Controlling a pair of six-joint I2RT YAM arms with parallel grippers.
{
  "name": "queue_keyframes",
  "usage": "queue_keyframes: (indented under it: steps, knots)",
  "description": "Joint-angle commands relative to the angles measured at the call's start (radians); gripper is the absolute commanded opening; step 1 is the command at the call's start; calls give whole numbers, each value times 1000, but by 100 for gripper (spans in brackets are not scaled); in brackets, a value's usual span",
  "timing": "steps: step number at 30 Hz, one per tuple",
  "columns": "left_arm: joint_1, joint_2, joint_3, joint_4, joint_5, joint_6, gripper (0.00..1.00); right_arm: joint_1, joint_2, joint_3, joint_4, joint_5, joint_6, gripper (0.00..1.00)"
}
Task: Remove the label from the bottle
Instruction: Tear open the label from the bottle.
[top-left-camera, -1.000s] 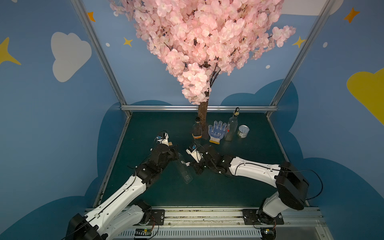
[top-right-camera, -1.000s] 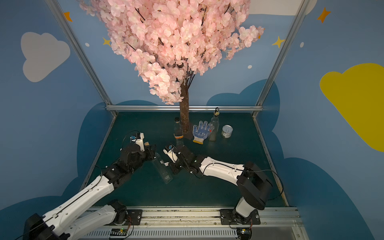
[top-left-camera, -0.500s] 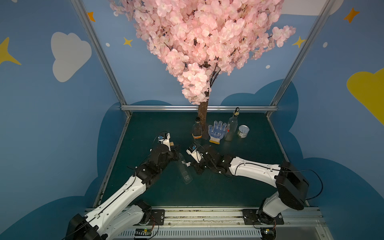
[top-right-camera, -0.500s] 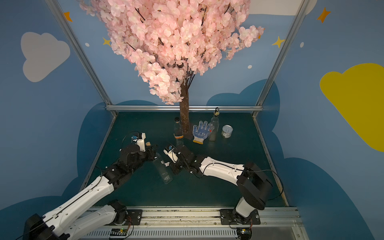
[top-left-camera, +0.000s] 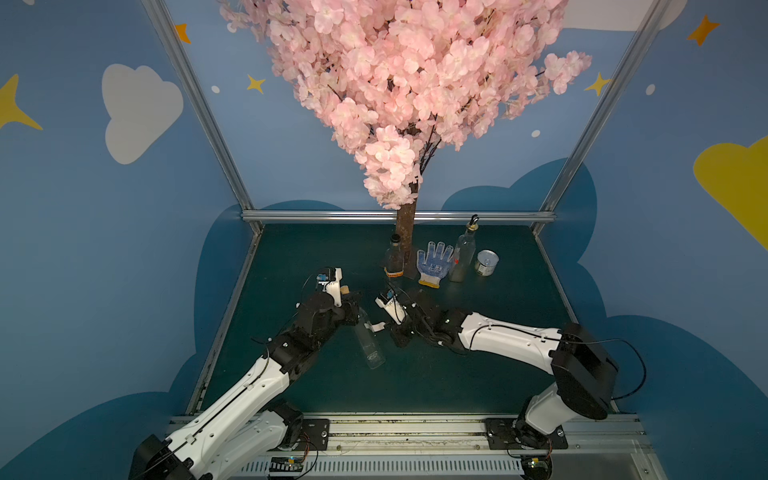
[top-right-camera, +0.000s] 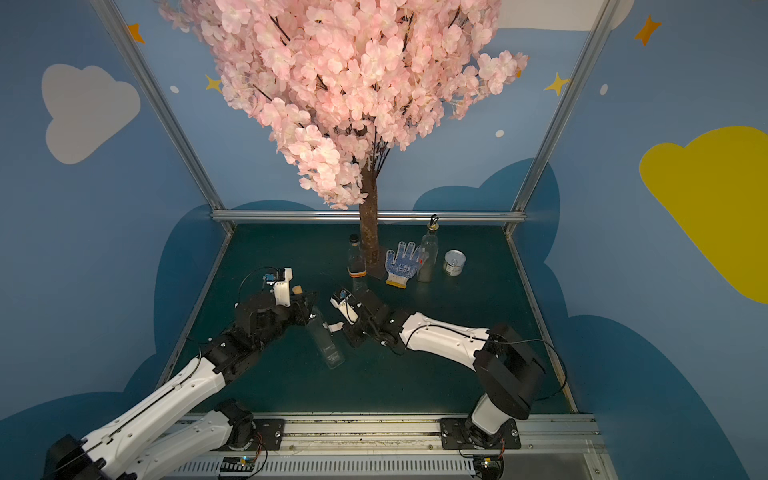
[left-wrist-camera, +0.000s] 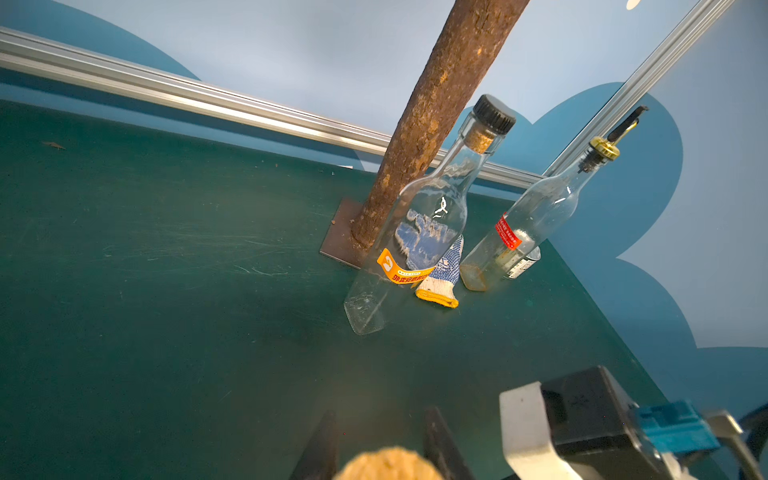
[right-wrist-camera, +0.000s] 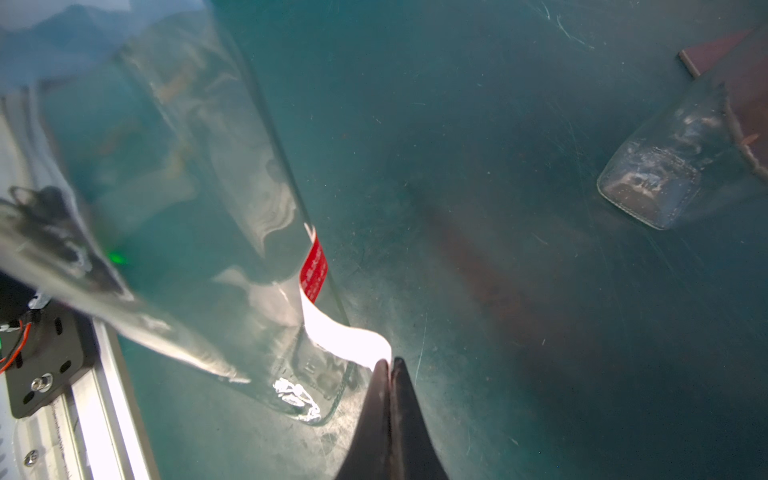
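While the left gripper (top-left-camera: 352, 306) is clamped round the corked neck of the clear glass bottle (top-left-camera: 369, 343), the right gripper (right-wrist-camera: 390, 368) has its fingertips pressed together on the free end of the white label (right-wrist-camera: 338, 332). The bottle slants in front of the tree trunk (top-left-camera: 405, 235), on the robot's side of it and a little to its left, neck up in the grip and base down at the green mat (top-left-camera: 478, 353). The label is part peeled: its red-printed end clings to the glass, and the white end bends off toward the right gripper. Just beside the trunk are an orange-labelled bottle (top-left-camera: 394, 261) and, to its right, a dotted work glove (top-left-camera: 434, 264), a pourer-topped bottle (top-left-camera: 463, 257) and a tin can (top-left-camera: 487, 262).
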Motion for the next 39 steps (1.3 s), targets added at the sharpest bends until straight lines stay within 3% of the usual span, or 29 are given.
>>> queue_keyframes:
  steps: [1, 39]
  knots:
    - [1, -4, -31, -42, 26, 52, 2, -2, -15, 27, -14, 13, -10, 0]
    - [-7, -32, -56, 26, 134, 118, 2, -3, 15, 57, -36, 69, -50, 0]
